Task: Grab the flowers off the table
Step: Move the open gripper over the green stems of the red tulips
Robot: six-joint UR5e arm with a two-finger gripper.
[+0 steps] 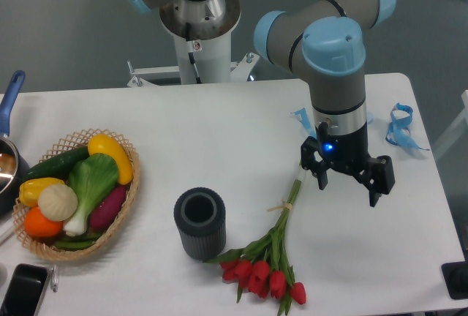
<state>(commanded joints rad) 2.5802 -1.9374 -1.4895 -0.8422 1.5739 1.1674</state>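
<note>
The flowers [269, 257] lie on the table [219, 133], just right of the cup [199, 222]. The gripper [348, 181] hangs wide open and empty, beside their stem ends.

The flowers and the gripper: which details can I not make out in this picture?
- Flowers: the upper stem ends are not hidden; the gripper hangs well above the table, so there is no contact.
- Gripper: the fingertips are dark and small; the jaws look spread.
- Pot: cut off by the left edge.
- Black object: cut off by the bottom edge.
- Basket: lower produce is hidden under other pieces.
</note>
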